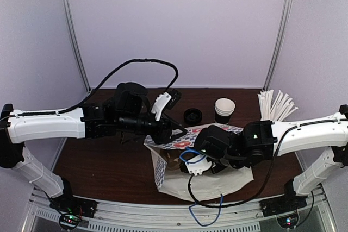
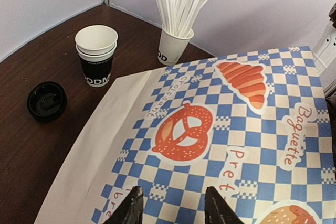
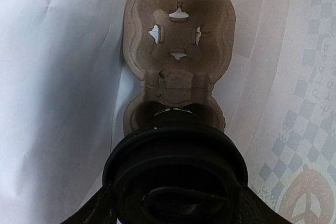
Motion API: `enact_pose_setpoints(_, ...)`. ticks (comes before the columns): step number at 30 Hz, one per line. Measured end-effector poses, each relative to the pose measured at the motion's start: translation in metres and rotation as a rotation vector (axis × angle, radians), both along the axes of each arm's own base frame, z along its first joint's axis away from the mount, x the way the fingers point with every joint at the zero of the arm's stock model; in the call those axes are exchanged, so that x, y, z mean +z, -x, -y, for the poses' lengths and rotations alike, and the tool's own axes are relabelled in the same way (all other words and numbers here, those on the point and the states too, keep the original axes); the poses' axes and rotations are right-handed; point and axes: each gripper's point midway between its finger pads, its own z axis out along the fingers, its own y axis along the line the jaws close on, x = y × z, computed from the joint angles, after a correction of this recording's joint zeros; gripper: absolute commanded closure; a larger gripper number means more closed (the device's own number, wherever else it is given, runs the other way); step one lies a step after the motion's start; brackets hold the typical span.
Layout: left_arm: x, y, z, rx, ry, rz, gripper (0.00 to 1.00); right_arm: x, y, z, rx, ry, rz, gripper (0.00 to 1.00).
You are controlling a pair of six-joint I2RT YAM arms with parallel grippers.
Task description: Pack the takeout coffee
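Coffee cup [image 3: 176, 156] upright, clamped in our right gripper [image 3: 174, 199], directly above near slot of 2-slot carrier [image 3: 178, 30] inside bag [image 2: 210, 129]; we judge straight descent next. Left gripper [image 2: 176, 211] at bag rim; we cannot tell whether it grips.

We see the white-shelled left arm [image 1: 49, 123] and right arm [image 1: 312, 131], with black joints [image 1: 255, 139], a black cable [image 1: 138, 62] and a blue wire [image 1: 191, 150].
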Motion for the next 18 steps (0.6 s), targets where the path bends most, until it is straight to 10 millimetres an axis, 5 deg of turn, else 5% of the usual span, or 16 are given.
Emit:
enact_pose_setpoints(8, 0.009, -0.018, -0.026, 0.075, 0.019, 0.011, 0.45, -0.008, -0.015, 0.0, -0.028, 0.001, -0.018, 0.4)
enact_pose_setpoints(18, 0.042, -0.032, -0.068, 0.175, 0.047, 0.092, 0.43, -0.003, -0.056, -0.003, -0.128, -0.053, -0.137, 0.4)
